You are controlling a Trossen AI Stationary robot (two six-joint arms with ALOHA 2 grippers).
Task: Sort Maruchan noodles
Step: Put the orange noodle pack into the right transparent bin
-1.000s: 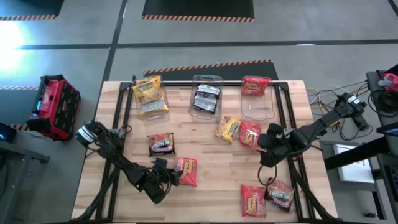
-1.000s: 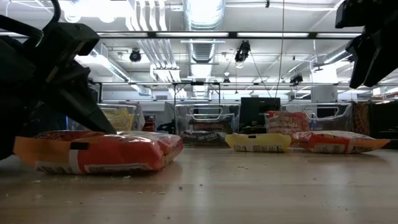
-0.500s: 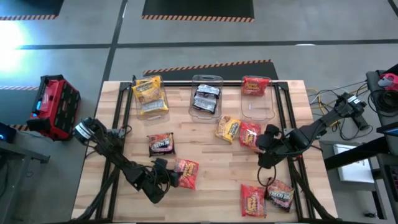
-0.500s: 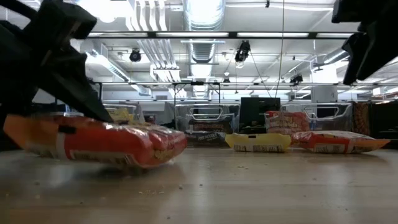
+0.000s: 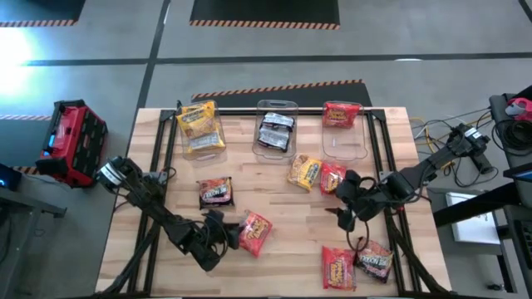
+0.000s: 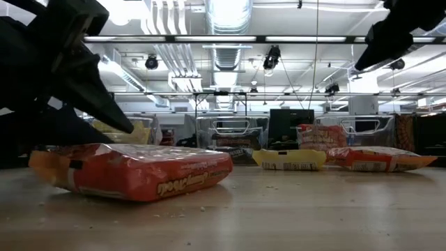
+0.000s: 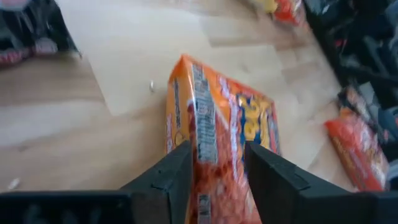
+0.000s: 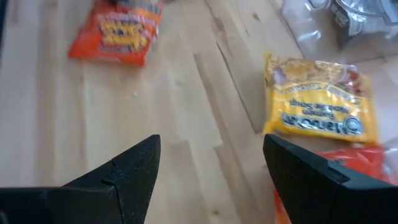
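A: Left gripper [image 7: 214,163], low at the near-left of the table. Fingers straddle the side of an orange-red packet [image 5: 254,233], jaws narrowed onto it, both pads against the wrapper in the wrist view. Counts as gripped, though how firm I can't say.

B: Packet's position?

A: On the wood, just beside the gripper on its inner side. Long axis runs roughly crosswise to the gripper, so the fingers pinch it at a long side. Low view [image 6: 132,169] shows it roughly flat on the table, far end maybe tipped a little.

B: Right gripper?

A: Right gripper [image 8: 211,168] hovers over mid-right of the table, jaws wide, nothing between them. A yellow packet [image 8: 320,109] lies just ahead of it and to one side, with a red packet [image 5: 332,178] touching it.

B: Bins?

A: Three clear bins along the far edge. Left bin [image 5: 202,143] has yellow, middle bin [image 5: 275,146] dark, right bin [image 5: 346,143] red.

B: So what does the move turn on?

A: My reading: the held packet is red-family, and the red bin sits far and to the right, diagonally across from the left gripper. Long carry. Right arm is nearer that bin, but the left already has the packet.
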